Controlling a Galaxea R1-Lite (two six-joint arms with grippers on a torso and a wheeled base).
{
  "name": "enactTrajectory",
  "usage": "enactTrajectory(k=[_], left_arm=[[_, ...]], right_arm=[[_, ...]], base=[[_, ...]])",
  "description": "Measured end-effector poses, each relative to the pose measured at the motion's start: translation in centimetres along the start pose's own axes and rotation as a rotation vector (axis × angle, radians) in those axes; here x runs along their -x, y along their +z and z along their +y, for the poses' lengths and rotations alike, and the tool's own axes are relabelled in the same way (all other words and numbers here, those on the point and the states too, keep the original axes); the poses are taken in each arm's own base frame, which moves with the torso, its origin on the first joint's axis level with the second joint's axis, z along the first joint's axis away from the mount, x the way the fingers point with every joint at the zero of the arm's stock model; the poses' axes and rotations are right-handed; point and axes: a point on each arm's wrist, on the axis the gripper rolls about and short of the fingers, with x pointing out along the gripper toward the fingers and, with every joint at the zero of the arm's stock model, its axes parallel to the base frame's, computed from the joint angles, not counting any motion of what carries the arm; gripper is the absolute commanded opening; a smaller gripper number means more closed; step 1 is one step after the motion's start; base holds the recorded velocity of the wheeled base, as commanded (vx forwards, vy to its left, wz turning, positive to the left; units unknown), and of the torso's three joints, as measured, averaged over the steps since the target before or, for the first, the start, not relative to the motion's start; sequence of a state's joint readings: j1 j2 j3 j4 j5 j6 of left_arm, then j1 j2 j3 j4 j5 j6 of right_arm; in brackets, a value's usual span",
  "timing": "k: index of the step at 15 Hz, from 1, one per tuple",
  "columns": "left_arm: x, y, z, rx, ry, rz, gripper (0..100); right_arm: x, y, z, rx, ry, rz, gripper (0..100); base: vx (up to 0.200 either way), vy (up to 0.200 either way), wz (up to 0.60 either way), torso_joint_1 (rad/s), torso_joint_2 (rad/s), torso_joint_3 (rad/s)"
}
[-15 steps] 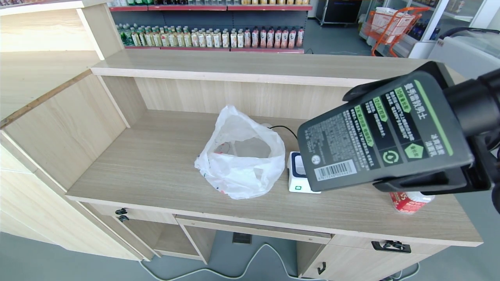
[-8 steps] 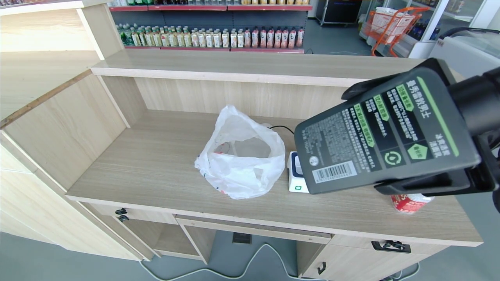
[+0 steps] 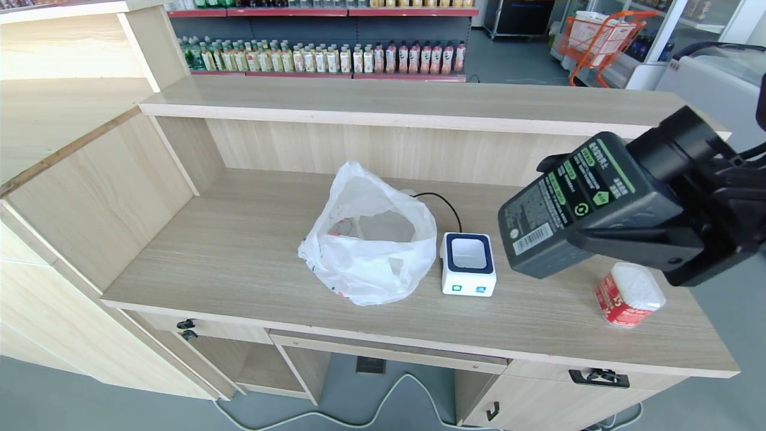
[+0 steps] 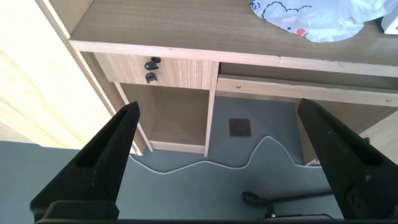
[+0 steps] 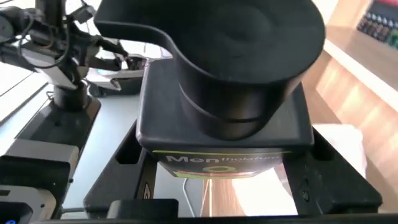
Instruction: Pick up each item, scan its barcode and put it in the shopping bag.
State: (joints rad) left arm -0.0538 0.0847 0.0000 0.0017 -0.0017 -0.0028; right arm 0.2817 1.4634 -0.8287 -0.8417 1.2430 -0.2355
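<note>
My right gripper [image 3: 604, 206] is shut on a dark grey bottle [image 3: 574, 206] with a black cap and green label marks. It hangs above the counter, right of the white barcode scanner [image 3: 468, 263], with its barcode facing up and left. From the right wrist, the bottle's cap [image 5: 239, 68] looms close between the fingers [image 5: 134, 155]. A white plastic shopping bag [image 3: 370, 239] stands open left of the scanner. A small red and white cup [image 3: 628, 294] sits on the counter's right end. My left gripper [image 4: 221, 162] is open, low in front of the counter, over the grey floor.
The wooden counter [image 3: 239, 251] has a raised back shelf [image 3: 389, 99] and a side wall on the left. A black cable [image 3: 440, 200] runs from the scanner toward the back. Drawers and an open nook [image 4: 174, 115] lie under the counter front.
My right gripper has carried the bottle right, down and away from the camera, uncovering the scanner and the red and white cup. The bag has not moved.
</note>
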Motion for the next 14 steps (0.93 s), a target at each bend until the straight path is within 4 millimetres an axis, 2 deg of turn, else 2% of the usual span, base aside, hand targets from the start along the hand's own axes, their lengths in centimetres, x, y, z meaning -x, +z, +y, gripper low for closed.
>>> enactTrajectory(k=[2, 4, 7, 9, 12, 14], left_arm=[[0.0, 0.0, 0.0, 0.000, 0.000, 0.000, 100], [0.0, 0.0, 0.0, 0.000, 0.000, 0.000, 100], [0.0, 0.0, 0.0, 0.000, 0.000, 0.000, 100], [0.0, 0.0, 0.0, 0.000, 0.000, 0.000, 100], [0.0, 0.0, 0.0, 0.000, 0.000, 0.000, 100], [0.0, 0.0, 0.0, 0.000, 0.000, 0.000, 100]], right_arm=[[3.1, -0.6, -0.1, -0.209, -0.233, 0.125, 0], [6.0, -0.8, -0.3, -0.314, -0.458, 0.209, 0], [8.3, -2.3, -0.1, -0.465, -0.781, 0.349, 0], [9.5, -2.7, -0.1, -0.665, -1.048, 0.437, 0], [9.6, -0.7, 0.5, -0.665, -1.092, 0.455, 0], [9.6, 0.5, 2.1, -0.664, -1.064, 0.543, 0]], base=[[0.000, 0.000, 0.00, 0.000, 0.00, 0.000], [0.000, 0.000, 0.00, 0.000, 0.00, 0.000], [0.000, 0.000, 0.00, 0.000, 0.00, 0.000], [0.000, 0.000, 0.00, 0.000, 0.00, 0.000], [0.000, 0.000, 0.00, 0.000, 0.00, 0.000], [0.000, 0.000, 0.00, 0.000, 0.00, 0.000]])
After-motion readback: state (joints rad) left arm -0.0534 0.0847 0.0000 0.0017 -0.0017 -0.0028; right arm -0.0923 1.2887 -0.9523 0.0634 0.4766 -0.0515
